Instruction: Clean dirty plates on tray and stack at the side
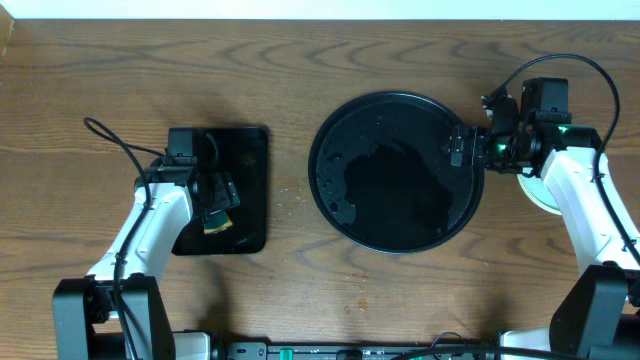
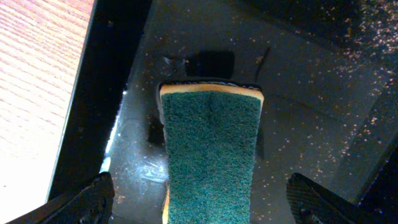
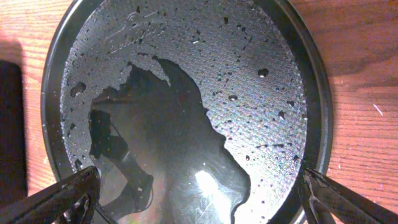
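The large round black tray (image 1: pixel 390 205) lies mid-table with no plates on it; in the right wrist view (image 3: pixel 249 68) its floor is wet with droplets. A pale plate edge (image 1: pixel 541 194) shows on the table right of the tray, mostly hidden under my right arm; I cannot tell how many plates are there. My right gripper (image 1: pixel 462 147) is open and empty above the tray's right rim, and its jaws show in the right wrist view (image 3: pixel 199 199). My left gripper (image 1: pixel 218 205) is open with its fingers on either side of a green-and-yellow sponge (image 2: pixel 211 149), not touching it.
The sponge (image 1: pixel 219 224) lies on a smaller rectangular black tray (image 1: pixel 245 160) at the left, which is speckled with crumbs in the left wrist view (image 2: pixel 311 93). Small crumbs dot the wooden table between the two trays.
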{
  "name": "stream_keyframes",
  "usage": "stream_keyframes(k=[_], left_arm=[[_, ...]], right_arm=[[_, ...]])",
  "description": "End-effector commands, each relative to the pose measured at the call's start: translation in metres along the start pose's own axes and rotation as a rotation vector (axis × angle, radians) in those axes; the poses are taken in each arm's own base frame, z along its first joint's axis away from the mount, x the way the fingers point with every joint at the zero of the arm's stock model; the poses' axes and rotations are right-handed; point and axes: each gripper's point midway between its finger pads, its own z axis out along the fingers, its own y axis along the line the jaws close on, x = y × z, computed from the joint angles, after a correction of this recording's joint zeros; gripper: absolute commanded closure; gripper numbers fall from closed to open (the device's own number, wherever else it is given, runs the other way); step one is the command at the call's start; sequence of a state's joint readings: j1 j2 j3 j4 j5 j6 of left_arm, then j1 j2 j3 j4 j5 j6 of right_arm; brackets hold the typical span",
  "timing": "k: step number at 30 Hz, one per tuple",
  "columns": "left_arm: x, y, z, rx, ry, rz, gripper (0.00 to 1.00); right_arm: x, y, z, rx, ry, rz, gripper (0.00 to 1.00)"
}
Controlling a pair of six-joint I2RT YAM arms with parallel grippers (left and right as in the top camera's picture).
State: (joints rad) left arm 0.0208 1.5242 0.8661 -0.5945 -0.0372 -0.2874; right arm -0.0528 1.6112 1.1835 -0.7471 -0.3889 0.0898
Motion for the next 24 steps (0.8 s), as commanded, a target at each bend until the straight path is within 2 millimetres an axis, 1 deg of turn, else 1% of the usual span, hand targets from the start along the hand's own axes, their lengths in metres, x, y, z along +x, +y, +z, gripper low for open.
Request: stream_keyframes(k=[1, 5, 7, 10, 13, 15, 18, 19, 20, 23, 24], left_arm=[[-0.001, 0.004, 0.0, -0.019, -0.006, 0.001, 0.11], [-0.001, 0.004, 0.0, -0.019, -0.006, 0.001, 0.11], [-0.001, 0.004, 0.0, -0.019, -0.006, 0.001, 0.11], [-0.001, 0.004, 0.0, -0.019, -0.006, 0.001, 0.11], [-0.001, 0.004, 0.0, -0.019, -0.006, 0.001, 0.11], [-0.001, 0.004, 0.0, -0.019, -0.006, 0.001, 0.11], [-0.001, 0.004, 0.0, -0.019, -0.006, 0.001, 0.11], [-0.001, 0.004, 0.0, -0.019, -0.006, 0.001, 0.11], [-0.001, 0.004, 0.0, -0.019, -0.006, 0.001, 0.11], [-0.001, 0.004, 0.0, -0.019, -0.006, 0.001, 0.11], [-0.001, 0.004, 0.0, -0.019, -0.006, 0.001, 0.11]], right_arm=[[0.001, 0.003, 0.0, 0.001, 0.002, -0.025, 0.01], [0.0, 0.011, -0.009, -0.003, -0.021, -0.048, 0.01], [-0.002, 0.024, -0.02, -0.016, -0.054, -0.082, 0.01], [-0.005, 0.053, -0.046, -0.046, -0.128, -0.157, 0.01], [-0.003, 0.087, -0.08, -0.087, -0.222, -0.245, 0.01], [0.002, 0.109, -0.11, -0.12, -0.302, -0.306, 0.01], [0.011, 0.132, -0.152, -0.161, -0.417, -0.374, 0.01], [0.014, 0.136, -0.166, -0.164, -0.457, -0.399, 0.01], [0.016, 0.136, -0.181, -0.143, -0.514, -0.431, 0.01], [0.02, 0.133, -0.216, -0.095, -0.673, -0.455, 0.01], [0.021, 0.131, -0.224, -0.083, -0.726, -0.458, 0.01]])
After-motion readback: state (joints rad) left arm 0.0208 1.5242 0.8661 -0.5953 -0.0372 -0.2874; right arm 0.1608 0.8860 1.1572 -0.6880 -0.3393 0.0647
